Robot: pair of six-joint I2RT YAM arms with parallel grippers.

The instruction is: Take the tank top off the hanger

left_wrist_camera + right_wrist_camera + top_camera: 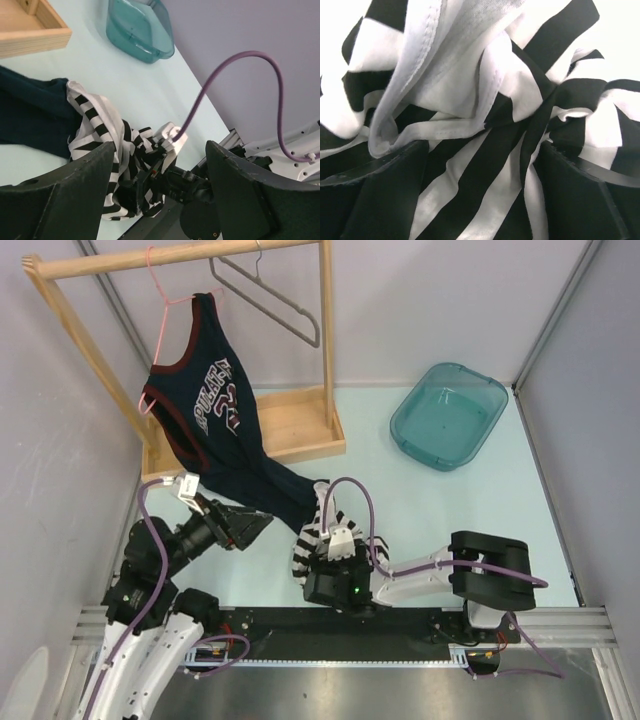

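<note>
The navy sleeveless basketball jersey with dark red trim [205,400] is still on the thin pink hanger [160,310], which hooks over the top rail of the pale wooden clothes rack [300,430]. Its long axis runs slantwise from the hanger, at the far left, down to the near right. The hem trails off the rack's base onto the table, where it touches a crumpled black-and-white striped garment [310,530]. The left gripper [262,525] is the nearer to the jersey: it hangs well above the table, away from the trailing hem, and points out over the table toward it, with its jaws spread wide and nothing between them. The right gripper [482,150] is pushed into the striped heap with its jaws also wide. Fabric is bunched in the gap but does not look pinched. Pulling the jersey free probably calls for a grasp low on the hem, drawn along that slanting axis, away from the hanger.
</note>
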